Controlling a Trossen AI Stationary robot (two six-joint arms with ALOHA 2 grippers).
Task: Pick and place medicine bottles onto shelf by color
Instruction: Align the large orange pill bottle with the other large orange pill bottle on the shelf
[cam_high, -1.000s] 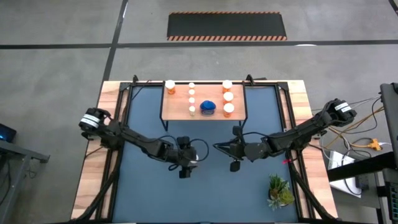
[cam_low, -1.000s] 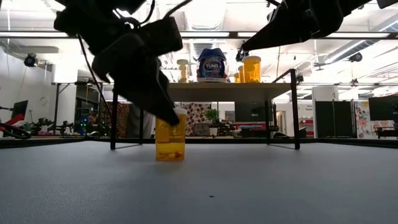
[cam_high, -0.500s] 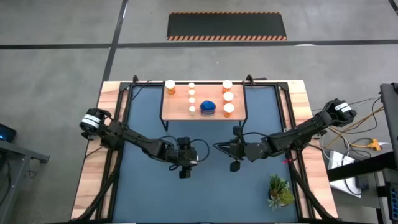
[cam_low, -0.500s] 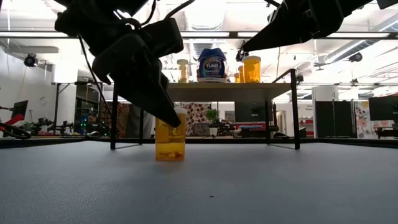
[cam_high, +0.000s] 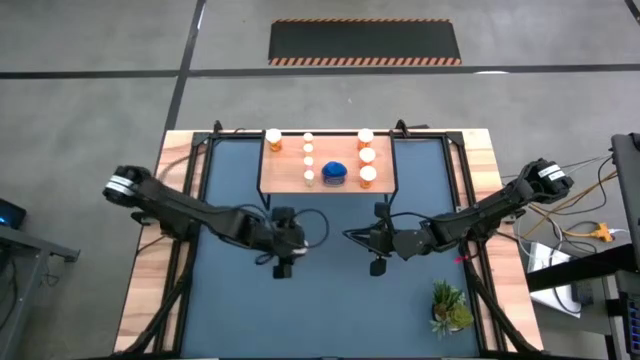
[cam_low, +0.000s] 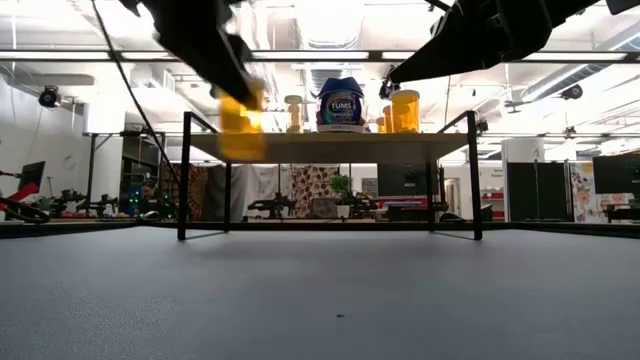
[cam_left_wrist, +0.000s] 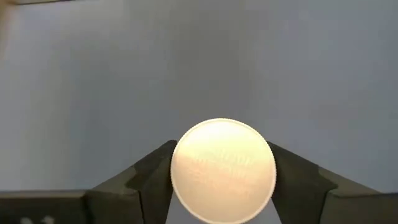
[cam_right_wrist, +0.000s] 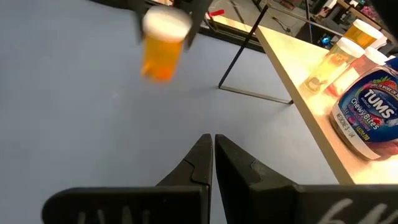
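Observation:
My left gripper (cam_high: 283, 264) is over the mat's middle, shut on an orange bottle with a white cap (cam_low: 240, 126), which also shows in the right wrist view (cam_right_wrist: 163, 46). My right gripper (cam_right_wrist: 212, 147) hangs shut above the mat, right of centre (cam_high: 377, 266), and touches nothing. The wooden shelf (cam_high: 285, 178) stands on black legs at the far edge. On it stand the blue bottle (cam_high: 334, 173) in the middle, orange bottles at its right (cam_high: 367, 155), one at its far left corner (cam_high: 273, 139), and small pale ones (cam_high: 308, 160). My left gripper pinches the orange bottle between its two fingers (cam_left_wrist: 152, 177), one on each side of the white cap's rim (cam_left_wrist: 181, 168). The fingers come from above, pointing down. The bottle hangs upright below them, lifted clear of the mat at about shelf-board height.
A small green plant (cam_high: 450, 308) stands at the mat's near right corner. The dark blue mat (cam_high: 330, 310) lies bare in front of the shelf. The shelf's thin black legs (cam_low: 184, 180) stand at the far side. Wooden table edges border the mat.
My left gripper has risen, moving a little toward the table's left and far side, and has carried the orange bottle up. The bottle stood on the mat before and now hangs clear at shelf height. The right arm has kept still.

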